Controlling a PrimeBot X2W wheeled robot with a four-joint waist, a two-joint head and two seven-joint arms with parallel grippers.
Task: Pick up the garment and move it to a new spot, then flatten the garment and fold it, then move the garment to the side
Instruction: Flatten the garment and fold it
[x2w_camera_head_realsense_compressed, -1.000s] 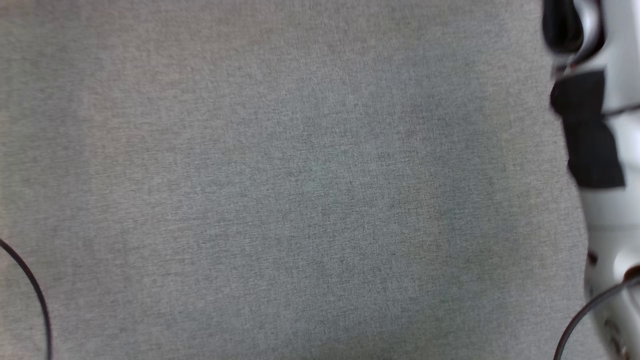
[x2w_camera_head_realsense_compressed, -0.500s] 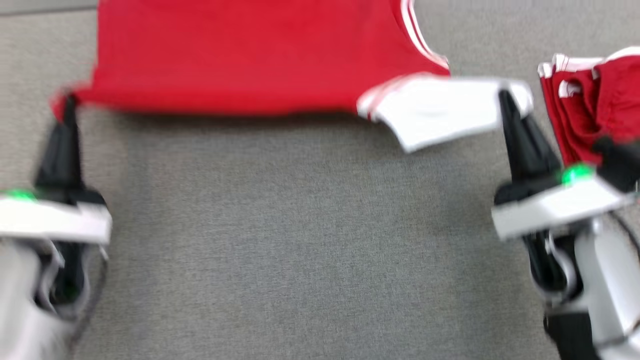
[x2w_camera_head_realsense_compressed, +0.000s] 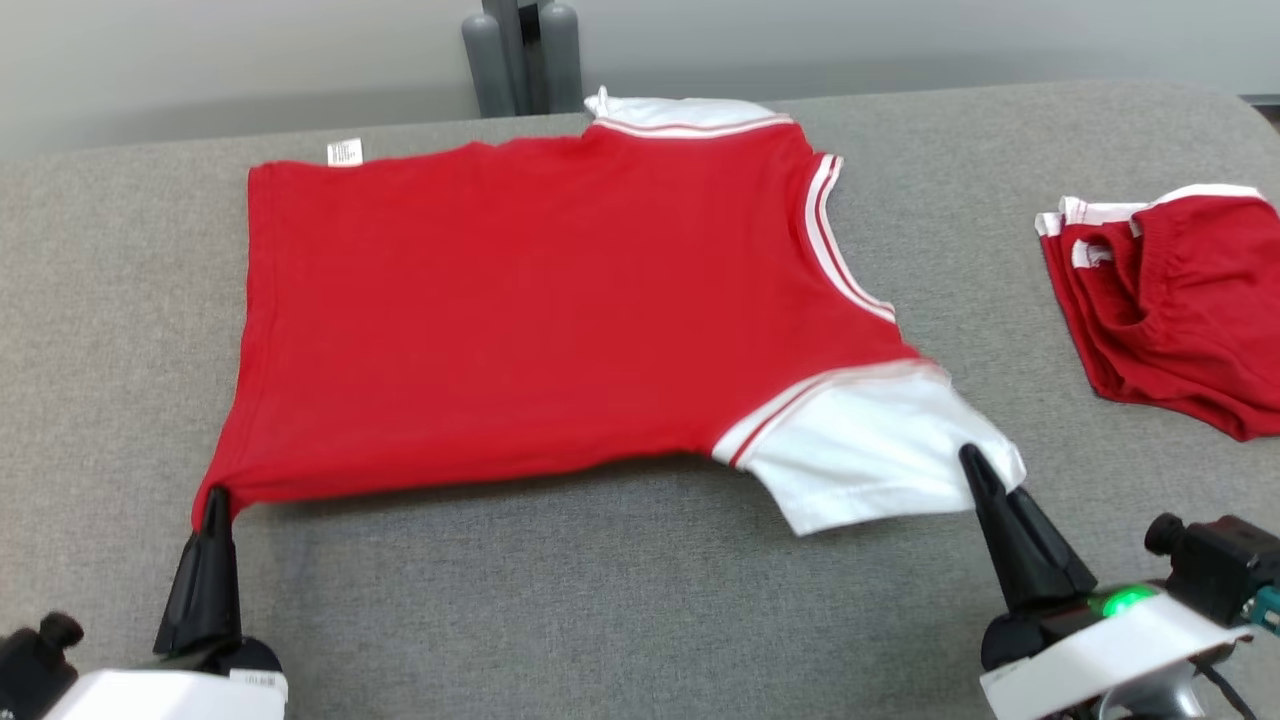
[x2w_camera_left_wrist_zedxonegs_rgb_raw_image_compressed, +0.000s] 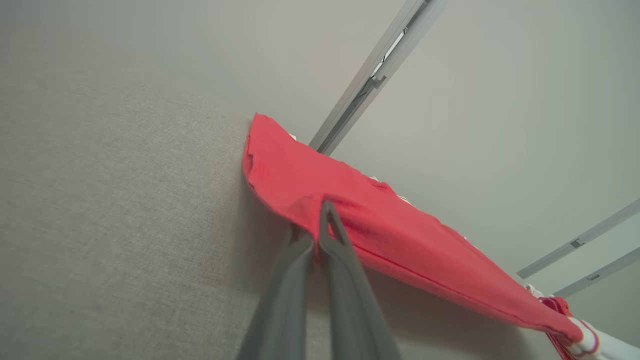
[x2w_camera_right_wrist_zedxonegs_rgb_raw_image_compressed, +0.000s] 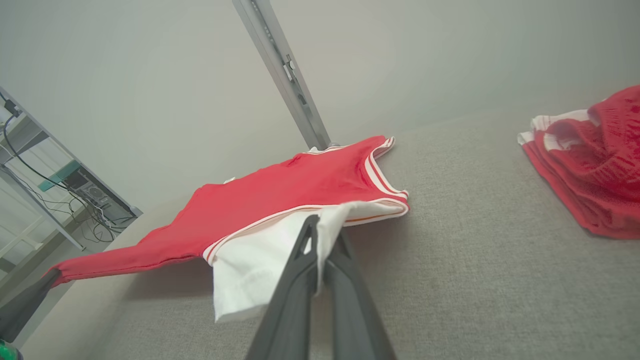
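Fingers (x2w_camera_head_realsense_compressed: 205, 585) of the left gripper (x2w_camera_head_realsense_compressed: 216, 498) are clamping a hem corner of the red garment (x2w_camera_head_realsense_compressed: 520, 320); the right gripper (x2w_camera_head_realsense_compressed: 969, 462) is pinching its white sleeve (x2w_camera_head_realsense_compressed: 880, 450). The red garment is lying spread across the middle of the worktop (x2w_camera_head_realsense_compressed: 600, 620), its near edge hanging raised; folded red clothes (x2w_camera_head_realsense_compressed: 1170, 300) are resting by the right edge.

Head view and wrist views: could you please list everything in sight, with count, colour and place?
T-shirt: one, red with white sleeves, middle of the surface, near edge lifted.
label: one, white, on the T-shirt's far left hem corner.
folded garments: one stack, red with white trim, far right.
cloth surface: one, grey, under everything.
posts: two, grey, behind the far edge.
left gripper: one, dark, shut on the T-shirt's near left corner.
right gripper: one, dark, shut on the white near sleeve.
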